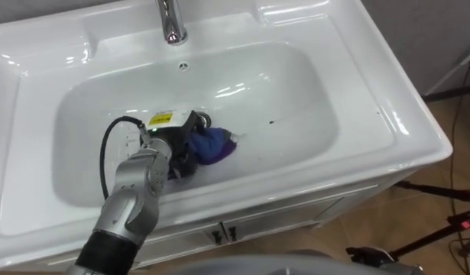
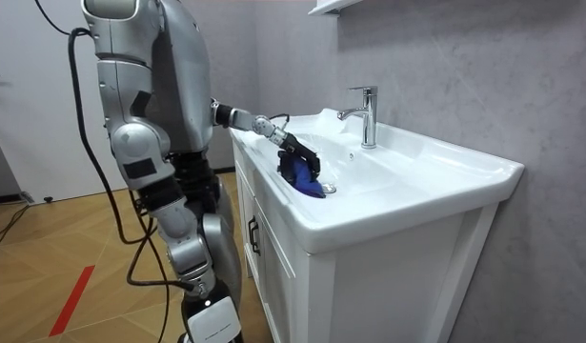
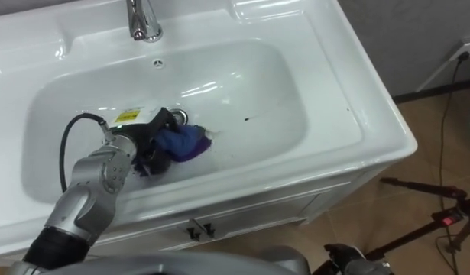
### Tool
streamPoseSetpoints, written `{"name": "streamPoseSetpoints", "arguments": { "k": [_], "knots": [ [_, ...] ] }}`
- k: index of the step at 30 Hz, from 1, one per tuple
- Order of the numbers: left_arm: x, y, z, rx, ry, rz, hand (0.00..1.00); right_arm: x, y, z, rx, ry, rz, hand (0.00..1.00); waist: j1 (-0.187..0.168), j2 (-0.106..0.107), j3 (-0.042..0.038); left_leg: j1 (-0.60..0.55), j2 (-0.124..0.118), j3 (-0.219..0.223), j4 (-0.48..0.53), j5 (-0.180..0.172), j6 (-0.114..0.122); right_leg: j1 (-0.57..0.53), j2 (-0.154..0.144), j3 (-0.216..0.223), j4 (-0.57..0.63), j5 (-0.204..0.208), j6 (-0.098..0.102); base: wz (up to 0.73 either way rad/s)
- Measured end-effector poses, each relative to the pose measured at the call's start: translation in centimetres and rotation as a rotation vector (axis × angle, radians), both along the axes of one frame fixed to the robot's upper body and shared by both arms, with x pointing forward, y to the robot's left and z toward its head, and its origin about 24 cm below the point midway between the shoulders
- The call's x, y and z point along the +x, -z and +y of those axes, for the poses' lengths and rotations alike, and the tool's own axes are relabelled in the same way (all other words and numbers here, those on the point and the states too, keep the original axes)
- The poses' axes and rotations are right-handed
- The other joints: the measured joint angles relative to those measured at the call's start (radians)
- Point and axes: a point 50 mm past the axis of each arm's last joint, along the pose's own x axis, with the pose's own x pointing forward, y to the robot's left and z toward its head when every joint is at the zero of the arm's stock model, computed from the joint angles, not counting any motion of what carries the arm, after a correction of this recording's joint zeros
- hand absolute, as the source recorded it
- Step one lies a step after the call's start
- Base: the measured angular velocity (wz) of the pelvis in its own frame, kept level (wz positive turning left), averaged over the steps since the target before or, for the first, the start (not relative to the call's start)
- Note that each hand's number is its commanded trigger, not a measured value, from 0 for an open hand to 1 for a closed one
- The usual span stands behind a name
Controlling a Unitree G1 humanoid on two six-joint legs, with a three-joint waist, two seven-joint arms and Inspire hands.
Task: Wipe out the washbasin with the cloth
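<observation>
A white basin (image 1: 403, 137) lies below me, its bowl wet and glossy. My left hand (image 1: 177, 147) reaches into the bowl from the lower left, fingers curled on a crumpled blue cloth (image 1: 216, 145) that rests on the bowl's floor near the front wall. In the right eye view the hand (image 3: 147, 149) and cloth (image 3: 185, 141) sit left of the bowl's middle. The room view has me standing upright against the cabinet front, the hand (image 2: 297, 152) over the rim and the cloth (image 2: 304, 179) under it. A small dark speck (image 1: 271, 121) marks the bowl floor right of the cloth.
A chrome faucet (image 1: 170, 19) stands at the back rim, an overflow hole (image 1: 183, 66) below it. The drain (image 1: 204, 118) sits just behind the hand. White cabinet doors (image 2: 273, 276) are under the basin. Dark stand legs (image 1: 441, 206) cross the wooden floor on the right.
</observation>
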Motion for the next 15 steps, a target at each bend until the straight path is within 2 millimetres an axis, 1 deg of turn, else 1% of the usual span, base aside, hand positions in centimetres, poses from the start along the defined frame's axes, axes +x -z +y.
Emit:
{"name": "streamPoseSetpoints", "arguments": {
  "k": [2,7,15],
  "knots": [
    [0.0,0.0,-0.1,-0.027,-0.006,0.004,1.0,0.0,0.0,0.0,0.0,0.001,0.002,0.0,-0.003,-0.001,0.0004,0.0,0.001,0.008,0.0,0.0,0.0,0.0,0.0,0.002,-0.002,0.0,0.0,-0.05],
    [0.0,0.2,-0.4,-0.078,-0.018,0.018,1.0,-1.2,0.3,0.0,-0.005,0.015,0.057,0.0,-0.004,-0.001,0.0006,0.005,0.001,0.019,0.001,0.0,0.0,0.008,0.0,0.002,0.0,0.0,0.0,0.0],
    [0.1,0.2,-0.7,-0.094,-0.014,0.015,1.0,-1.1,0.2,-0.1,-0.01,0.013,0.062,0.0,-0.011,-0.004,-0.0016,0.003,0.001,0.021,0.001,0.0,0.0,0.009,0.0,0.002,-0.015,0.0,0.0,0.01]
  ]
}}
